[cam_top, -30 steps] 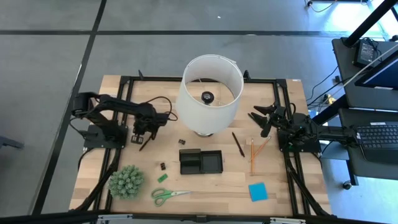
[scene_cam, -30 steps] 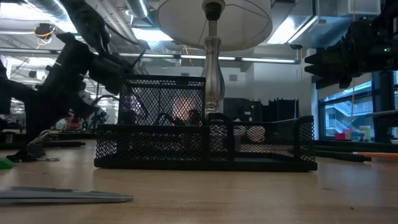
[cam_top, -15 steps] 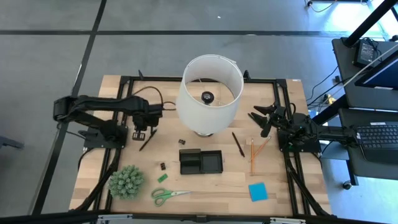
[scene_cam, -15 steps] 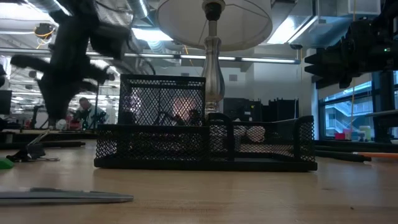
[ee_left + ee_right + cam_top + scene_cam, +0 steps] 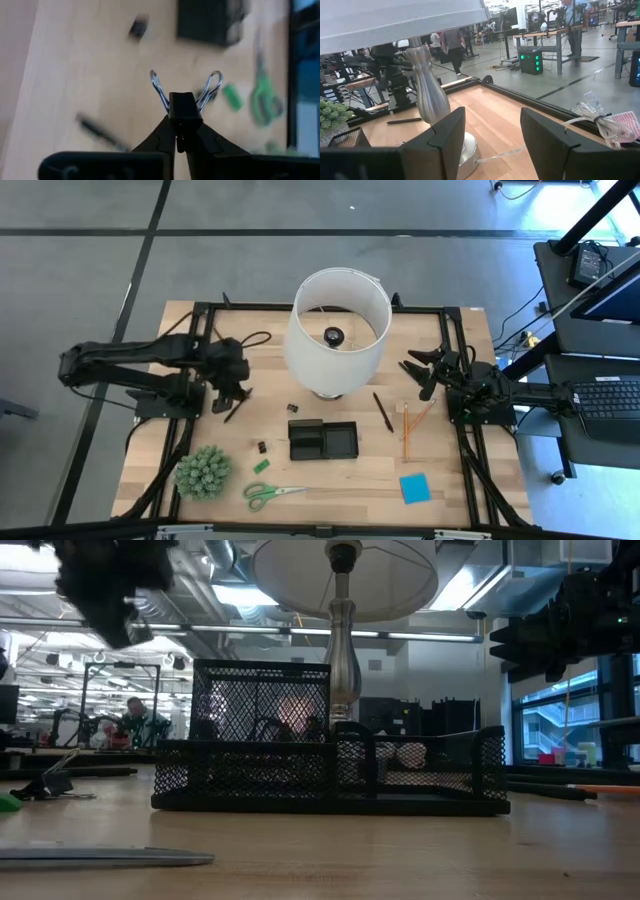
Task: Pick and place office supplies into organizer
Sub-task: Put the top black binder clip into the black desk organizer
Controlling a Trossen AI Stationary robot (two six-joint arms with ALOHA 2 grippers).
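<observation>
I've got the left gripper (image 5: 181, 131) up above the desk (image 5: 340, 472) on my left side, and its fingers are pinched tight on a small black binder clip (image 5: 183, 106) — in the left wrist view the clip's two wire loops stand up just past the fingertips. From overhead that gripper (image 5: 229, 392) sits beside a thin dark pen (image 5: 237, 409) lying on the wood, well apart from the organizer (image 5: 323, 440).

The organizer, a black mesh tray with two compartments, rests near the middle of the desk, just in front of the lamp's big white shade (image 5: 338, 328). In the low view its taller mesh section (image 5: 260, 705) rises at the left end and the lower section runs off to the right.

Still out on the desk I can see: another dark clip (image 5: 262, 447) and a green eraser (image 5: 261, 465) left of the tray, the green-handled scissors (image 5: 273, 494) near the front edge, the spiky plant ball (image 5: 203, 471) beside them, a second dark pen (image 5: 383, 411) and the orange pencil (image 5: 406, 431) to the right of the tray, and the blue sticky-note pad (image 5: 414, 488) near the front right.

My right gripper (image 5: 425, 372) waits over the right side of the desk, fingers (image 5: 440, 140) about half open with nothing between them.
</observation>
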